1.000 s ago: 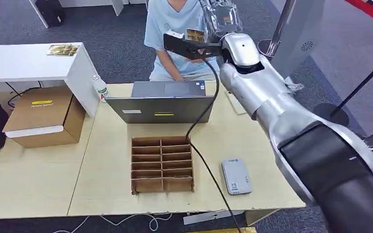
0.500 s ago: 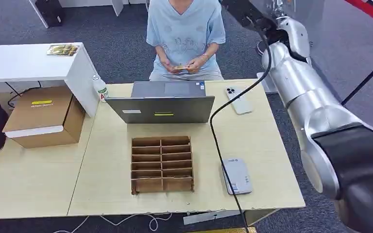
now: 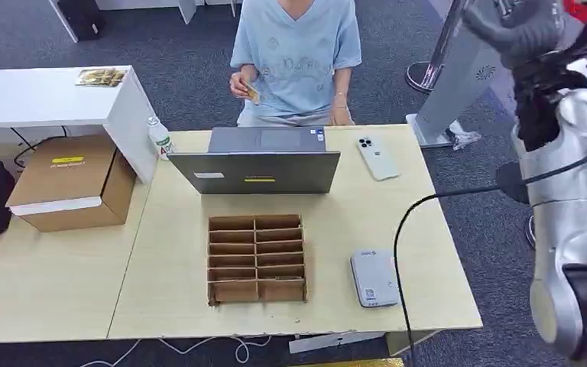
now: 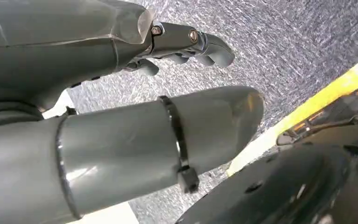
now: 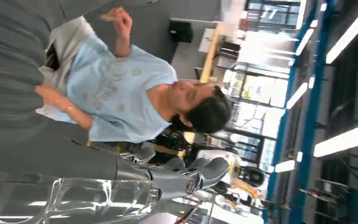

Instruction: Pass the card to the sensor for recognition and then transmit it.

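Note:
A person in a light blue shirt (image 3: pixel 296 53) sits behind the table and holds the small golden card (image 3: pixel 252 92) up in one hand; the right wrist view also catches the card (image 5: pixel 108 17). My right hand (image 3: pixel 517 24) is raised high at the far right, off the table, with its fingers (image 5: pixel 186 175) spread and nothing in them. My left hand (image 4: pixel 186 44) hangs over the carpet, holding nothing. The grey-white sensor (image 3: pixel 373 277) lies flat near the table's front right, beside the cardboard divider tray (image 3: pixel 256 258).
An open laptop (image 3: pixel 256 160) stands at the table's back, with a phone (image 3: pixel 376 157) to its right. A cardboard box (image 3: pixel 69 182), a white cabinet (image 3: pixel 46 99) and a bottle (image 3: pixel 158 138) are at the left. A black cable (image 3: pixel 405 229) hangs from my right arm across the table's right side.
My right arm has swung from over the laptop up and away to the right. The card has left my right hand and the person now holds it, raised in one hand.

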`<state>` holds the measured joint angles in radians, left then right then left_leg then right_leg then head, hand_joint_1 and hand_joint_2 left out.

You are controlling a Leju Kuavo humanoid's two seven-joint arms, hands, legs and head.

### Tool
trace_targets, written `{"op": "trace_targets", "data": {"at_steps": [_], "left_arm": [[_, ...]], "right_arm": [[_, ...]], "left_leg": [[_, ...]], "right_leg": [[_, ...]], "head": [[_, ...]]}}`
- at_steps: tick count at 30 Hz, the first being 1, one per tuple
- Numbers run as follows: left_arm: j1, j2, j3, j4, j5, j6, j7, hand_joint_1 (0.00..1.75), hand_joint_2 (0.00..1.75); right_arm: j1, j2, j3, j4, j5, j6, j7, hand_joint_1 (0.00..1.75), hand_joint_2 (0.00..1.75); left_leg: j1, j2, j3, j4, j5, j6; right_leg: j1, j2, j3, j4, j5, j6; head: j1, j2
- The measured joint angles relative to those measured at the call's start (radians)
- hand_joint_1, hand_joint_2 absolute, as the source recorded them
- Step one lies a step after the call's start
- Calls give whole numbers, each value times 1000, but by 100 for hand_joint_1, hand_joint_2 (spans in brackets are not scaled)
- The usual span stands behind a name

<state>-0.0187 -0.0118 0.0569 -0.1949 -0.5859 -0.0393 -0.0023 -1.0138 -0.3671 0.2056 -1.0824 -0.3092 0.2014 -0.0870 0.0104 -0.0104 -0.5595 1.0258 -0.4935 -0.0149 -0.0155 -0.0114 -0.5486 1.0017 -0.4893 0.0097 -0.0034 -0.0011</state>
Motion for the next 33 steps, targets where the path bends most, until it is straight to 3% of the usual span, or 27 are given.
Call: {"op": "trace_targets", "data": {"at_steps": [4,8,16,19,23,25,29,33], "left_arm": [[1,-1,19,0,-3,1,4,0,0],[4,-4,32,0,-3,3,11,0,0],[10,-6,54,0,1,15,20,0,0],[13,-8,67,0,2,16,20,0,0],[12,-13,76,0,2,22,21,0,0],[12,-17,82,0,2,22,25,0,0],[12,-23,92,0,-8,21,31,0,0],[12,-25,92,0,-21,21,31,0,0]], "right_arm": [[93,-144,-13,-129,-125,-1,-19,0,175],[274,-264,-83,-282,-218,9,-27,0,175],[586,-431,-238,-512,-333,78,5,0,175],[699,-470,-297,-586,-319,87,-19,0,175],[874,-462,-347,-687,-132,30,-117,0,175],[971,-424,-354,-745,72,-67,-212,0,175],[1149,-333,-337,-840,403,-287,-332,0,175],[1268,-270,-285,-890,583,-489,-352,0,175]], "left_leg": [[0,0,0,0,-1,1],[0,0,-1,0,-2,3],[0,1,-1,0,-2,3],[0,1,-1,-1,-2,3],[1,1,-1,-1,-2,3],[1,0,-1,-1,-2,3],[1,0,-1,-1,-2,3],[1,1,-1,-2,-3,3]], "right_leg": [[0,0,0,-1,0,0],[0,-1,0,-1,0,0],[1,0,-1,-1,-1,0],[1,0,-1,-1,-1,0],[1,0,0,-1,-1,1],[1,0,0,-1,-1,1],[2,-1,0,-1,-3,1],[1,0,-1,-1,-3,1]], "head": [[0,0],[0,0],[-1,0],[0,0],[0,0],[0,0],[0,0],[-1,0]]}}
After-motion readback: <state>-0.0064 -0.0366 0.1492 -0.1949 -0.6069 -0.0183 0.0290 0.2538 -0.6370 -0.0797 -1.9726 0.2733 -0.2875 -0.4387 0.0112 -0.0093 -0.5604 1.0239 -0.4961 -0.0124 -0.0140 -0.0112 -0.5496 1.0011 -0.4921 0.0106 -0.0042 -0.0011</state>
